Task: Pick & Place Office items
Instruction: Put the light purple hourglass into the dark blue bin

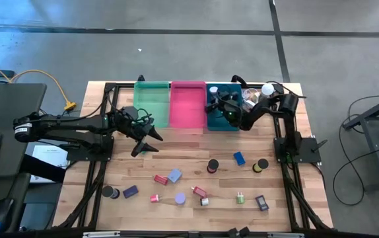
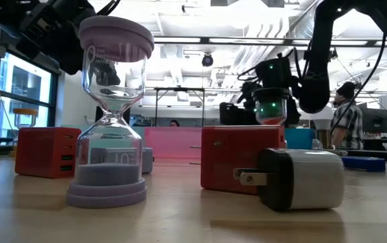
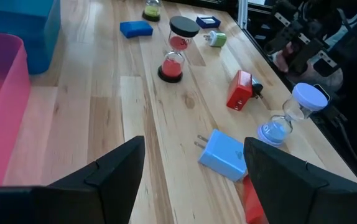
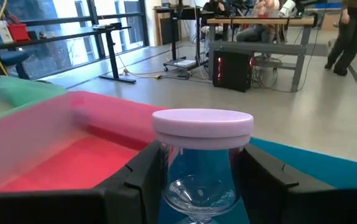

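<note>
Hourglass (image 4: pixel 202 162) with a lavender cap is clamped between my right gripper (image 1: pixel 229 111) fingers, hanging over the teal bin (image 1: pixel 213 123) close to its shared wall with the pink bin (image 1: pixel 187 106). Looks like the place step, just short of release.

To do it well: centre over the teal bin first, away from the pink wall, so it can't tip across. Drop lower before letting go; it's glass and top-heavy, a fall from here could crack it or bounce it out. Spread the fingers slowly and lift straight up so the cap doesn't snag.

My left gripper (image 1: pixel 144 139) hangs with fingers spread and nothing in them, over bare table below the green bin (image 1: pixel 150 104), facing the remaining items: blue plug block (image 3: pixel 223 155), red block (image 3: pixel 239 89), red-sand hourglass (image 3: pixel 175 50). Blue block is nearest, the likely next pick. Keep that arm parked until the right one is out of the bins.
</note>
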Available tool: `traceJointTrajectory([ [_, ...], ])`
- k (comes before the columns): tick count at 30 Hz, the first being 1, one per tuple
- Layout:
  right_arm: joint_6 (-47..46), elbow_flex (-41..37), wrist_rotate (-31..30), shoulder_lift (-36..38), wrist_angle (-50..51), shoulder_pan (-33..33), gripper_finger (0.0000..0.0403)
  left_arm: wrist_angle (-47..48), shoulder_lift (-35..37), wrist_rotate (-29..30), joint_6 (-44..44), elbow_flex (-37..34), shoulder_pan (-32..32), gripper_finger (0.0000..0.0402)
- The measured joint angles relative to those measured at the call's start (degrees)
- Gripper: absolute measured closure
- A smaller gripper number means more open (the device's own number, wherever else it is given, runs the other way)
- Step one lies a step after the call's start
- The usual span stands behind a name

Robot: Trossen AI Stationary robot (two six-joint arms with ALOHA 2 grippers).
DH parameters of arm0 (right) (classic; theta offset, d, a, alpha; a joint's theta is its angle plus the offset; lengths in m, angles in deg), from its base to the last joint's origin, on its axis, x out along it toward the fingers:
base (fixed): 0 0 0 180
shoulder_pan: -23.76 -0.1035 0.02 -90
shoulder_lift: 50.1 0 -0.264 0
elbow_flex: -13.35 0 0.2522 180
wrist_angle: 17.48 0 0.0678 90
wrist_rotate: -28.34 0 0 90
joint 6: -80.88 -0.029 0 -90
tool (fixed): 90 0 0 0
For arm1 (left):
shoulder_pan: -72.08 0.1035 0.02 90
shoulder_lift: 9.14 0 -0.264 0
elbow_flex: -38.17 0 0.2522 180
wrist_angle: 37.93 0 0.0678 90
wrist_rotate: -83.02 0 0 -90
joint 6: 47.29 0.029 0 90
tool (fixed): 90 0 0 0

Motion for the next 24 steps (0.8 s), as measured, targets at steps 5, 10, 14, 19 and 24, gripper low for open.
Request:
traceJointTrajectory([
  [5,2.39,2.29,-0.10,-0.82,1.06,0.46,0.0249,-0.11,0.00,0.06,0.04,0.00,0.00,0.0134],
  [10,1.23,3.63,-0.40,-0.82,3.55,1.49,0.0249,-0.16,0.00,0.11,0.35,0.02,0.00,0.0134],
  [14,-1.86,3.76,-0.21,-0.82,6.51,2.76,0.0245,-0.16,0.00,0.77,1.11,0.02,-0.02,0.0134],
  [19,-2.34,3.76,0.10,-0.82,6.82,3.55,0.0237,-0.26,0.00,1.02,1.14,0.02,0.00,0.0134],
  [24,-2.35,3.76,1.67,-0.82,6.84,3.42,0.0244,-0.37,0.00,1.00,1.14,0.02,0.00,0.0134],
])
